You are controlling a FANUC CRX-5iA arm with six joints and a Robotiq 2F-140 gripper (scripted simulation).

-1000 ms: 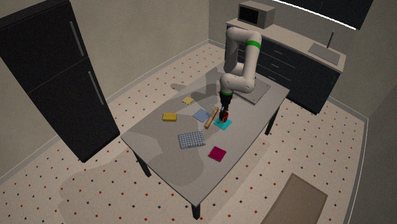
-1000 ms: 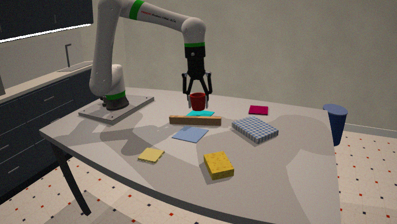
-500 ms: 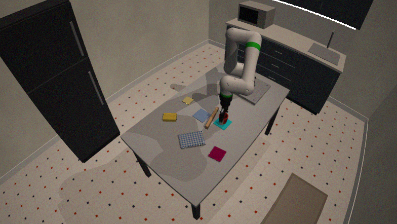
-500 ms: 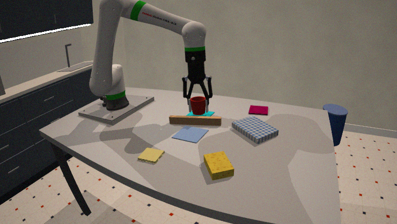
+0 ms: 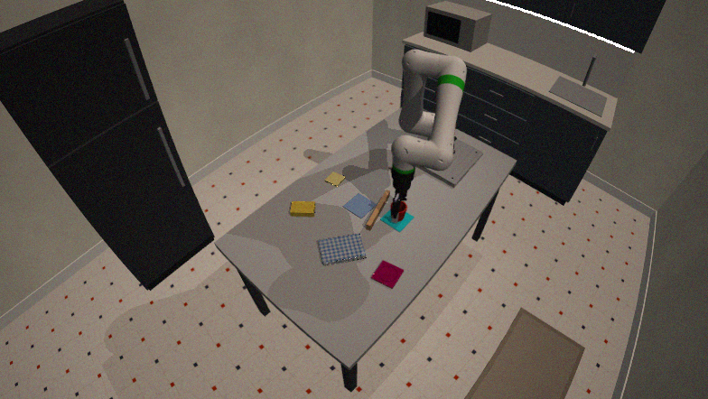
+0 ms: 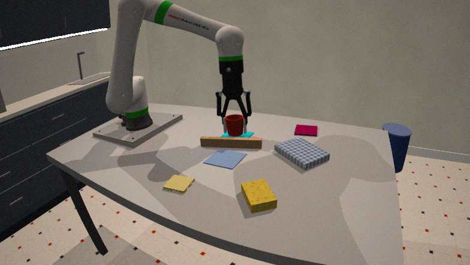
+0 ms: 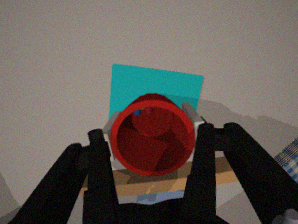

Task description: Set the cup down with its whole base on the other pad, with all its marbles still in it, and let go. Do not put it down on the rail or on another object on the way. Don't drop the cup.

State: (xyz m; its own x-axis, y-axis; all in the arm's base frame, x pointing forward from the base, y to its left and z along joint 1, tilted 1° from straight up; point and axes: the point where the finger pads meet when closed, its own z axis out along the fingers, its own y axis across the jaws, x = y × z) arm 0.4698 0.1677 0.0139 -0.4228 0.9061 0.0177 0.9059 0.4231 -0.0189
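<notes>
My claw (image 6: 234, 116) is clamped on the red cup (image 6: 234, 125), low over the teal pad (image 6: 246, 134) at the far side of the wooden rail (image 6: 231, 142). I judge this the placing step (contact with the pad unclear); next, settle its base fully, then release.

A white six-joint robot arm (image 6: 124, 59) with green bands rises from its base, bends over at the shoulder, and reaches forward and down. Its wrist points straight downward. The black two-finger gripper (image 6: 233, 116) hangs vertically, its fingers (image 6: 219, 110) about half spread and pressed against opposite sides of a red cup (image 6: 234, 125), which they hold upright.
</notes>
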